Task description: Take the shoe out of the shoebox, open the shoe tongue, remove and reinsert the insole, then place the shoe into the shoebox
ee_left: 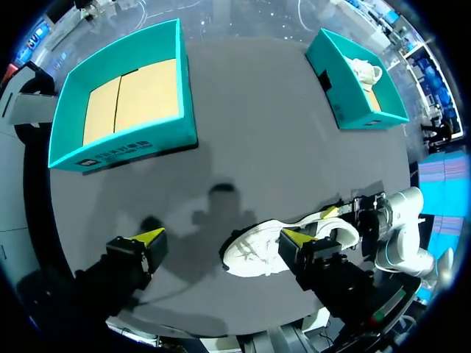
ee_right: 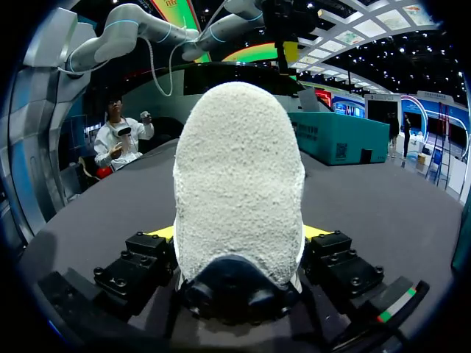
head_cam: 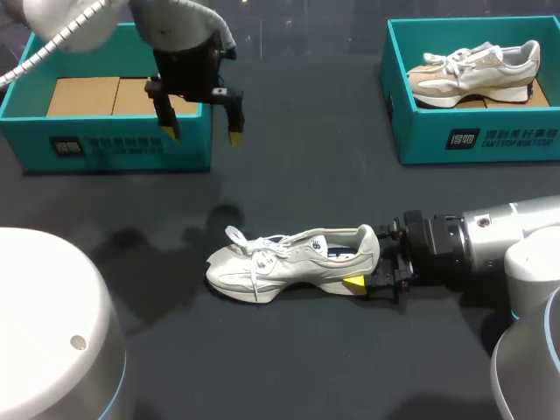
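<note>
Heel of the white shoe [ee_right: 239, 184] fills the right wrist view: a rounded, pebbly, foam-like surface, squeezed from both sides by the right gripper [head_cam: 366, 273], so its jaws are clamped on the shoe. Yellow fingertips [head_cam: 353, 283] sit low on the heel, by the sole. Shoe stands upright on its sole on the dark matte table [head_cam: 306, 367], between the two boxes, toe pointing away from the right arm, smooth upper, loose white laces splayed over the front, collar open with a blue patch visible inside. Left gripper [head_cam: 203, 134] hangs above the table in front of the left shoebox [head_cam: 122, 144], fingers pointing down, jaws wide apart, holding nothing. That box is teal card with straight walls and flat brown cardboard panels on its floor. Right shoebox [head_cam: 472, 140], same teal card, sits well apart on the other side and holds a beige shoe [head_cam: 477, 74] lying across its floor, toe to the left.
</note>
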Robot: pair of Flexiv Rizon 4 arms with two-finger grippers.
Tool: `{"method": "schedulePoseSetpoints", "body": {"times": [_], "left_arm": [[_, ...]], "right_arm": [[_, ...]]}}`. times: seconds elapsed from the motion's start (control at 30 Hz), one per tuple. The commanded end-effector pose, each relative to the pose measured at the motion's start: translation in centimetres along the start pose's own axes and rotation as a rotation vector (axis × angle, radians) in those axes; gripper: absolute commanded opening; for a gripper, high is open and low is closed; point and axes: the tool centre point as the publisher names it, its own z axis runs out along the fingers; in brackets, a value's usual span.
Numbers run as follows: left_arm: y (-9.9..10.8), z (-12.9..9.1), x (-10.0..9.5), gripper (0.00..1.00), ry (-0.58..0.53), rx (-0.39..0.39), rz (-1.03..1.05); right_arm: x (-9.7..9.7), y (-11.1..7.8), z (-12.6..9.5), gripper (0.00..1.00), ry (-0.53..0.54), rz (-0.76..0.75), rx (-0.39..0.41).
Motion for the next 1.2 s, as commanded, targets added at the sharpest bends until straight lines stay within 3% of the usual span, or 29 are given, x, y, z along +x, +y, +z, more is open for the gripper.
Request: {"method": "schedulePoseSetpoints", "body": {"times": [0.03,0.1,0.63,0.83,1.2], "left_arm": [[0.6,0.5,2.5,1.0,-0.012,-0.02,-0.025],[1.1,0.6,3.3,1.0,0.009,-0.055,0.001],[1.1,0.6,3.3,1.0,0.009,-0.055,0.001],[5.1,0.6,7.1,1.0,0.097,-0.036,0.069],[8.0,3.2,13.0,1.0,0.042,-0.037,0.073]], "right_arm": [[0.0,0.1,0.0,0.0,0.0,0.001,0.004],[0.0,0.1,0.0,0.0,0.0,0.001,0.004],[0.0,0.1,0.0,0.0,0.0,0.001,0.004],[0.0,0.1,0.0,0.0,0.0,0.001,0.004],[0.0,0.1,0.0,0.0,0.0,0.001,0.004]]}}
